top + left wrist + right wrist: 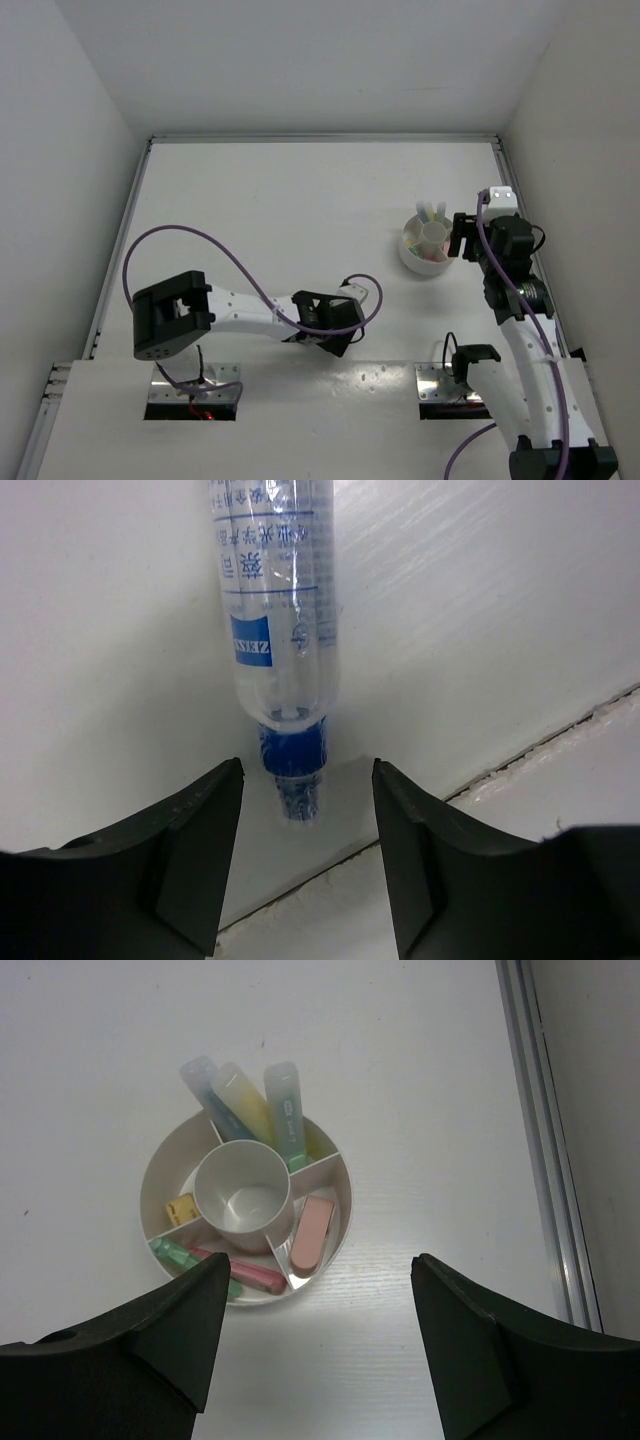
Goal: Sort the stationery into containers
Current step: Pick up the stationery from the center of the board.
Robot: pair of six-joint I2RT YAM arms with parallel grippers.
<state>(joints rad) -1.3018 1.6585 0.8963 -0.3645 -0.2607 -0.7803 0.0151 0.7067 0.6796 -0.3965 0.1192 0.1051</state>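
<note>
Clear blue-capped tube (pixel 280 600) lies before my wide left jaws, probably wanting a reach and squeeze; right jaws gape over the bowl (pixel 165 1165).

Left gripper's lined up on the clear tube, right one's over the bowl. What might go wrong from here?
The round clear tube lies loose before the open left gripper; closing on its narrow blue cap may squirt it away. Three highlighters lean out over the rim of the bowl; the right gripper descending might knock them out.
</note>
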